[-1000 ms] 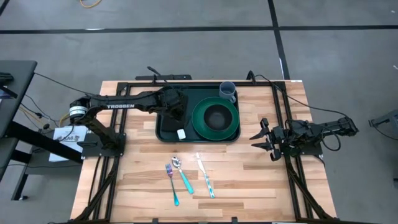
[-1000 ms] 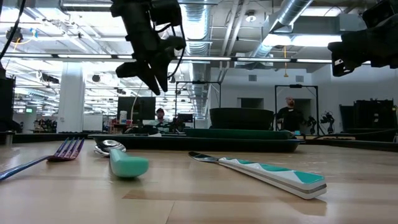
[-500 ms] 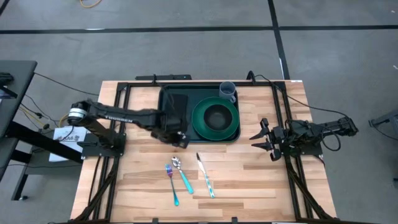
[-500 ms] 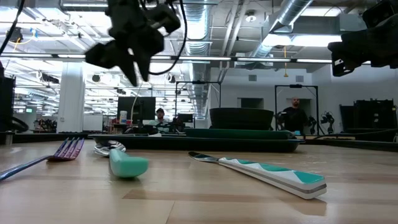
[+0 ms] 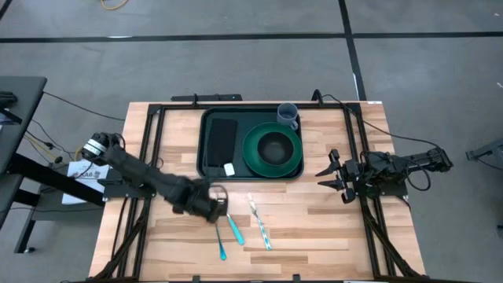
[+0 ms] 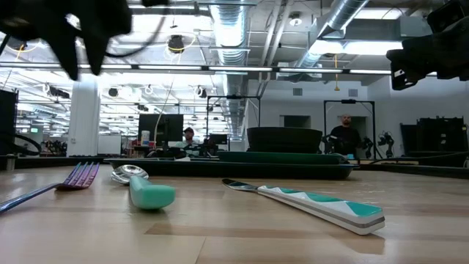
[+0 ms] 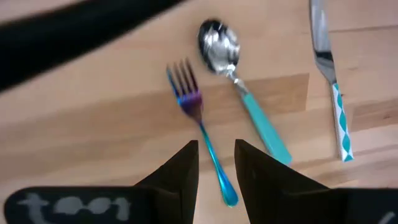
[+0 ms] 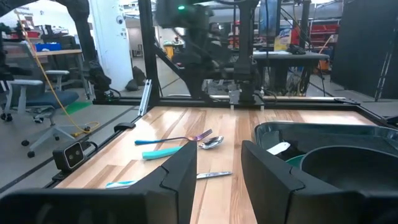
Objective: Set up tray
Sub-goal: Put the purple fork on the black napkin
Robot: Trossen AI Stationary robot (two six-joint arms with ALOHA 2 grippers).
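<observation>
A wooden surface (image 5: 314, 212) seen from above, with two dark robot arms. At its far middle sits the tray (image 5: 211, 169), a large dark green rectangle with rounded corners and a raised rim. On the tray lie a black napkin (image 5: 221, 141) at the left, a small white tag (image 5: 229, 169) near it, and a round green plate (image 5: 272, 150) holding a dark bowl at the right. A grey cup (image 5: 288, 115) stands at the tray's far right corner.

Nearer on the bare wood lie three pieces of cutlery: a fork (image 7: 199, 118) with a blue handle, a spoon (image 7: 239, 93) with a teal handle just right of it, and a knife (image 7: 329, 74) with a teal and white handle further right.

The left claw (image 7: 216, 163) hovers over the fork's handle, fingers parted a little and holding nothing. The right claw (image 8: 219, 168) waits at the right edge of the surface, open and empty.

The tray looks like stiff, light, smooth plastic, probably slippery; its raised rim appears the best place to grip. Loaded as it is, it would likely need to stay level.
</observation>
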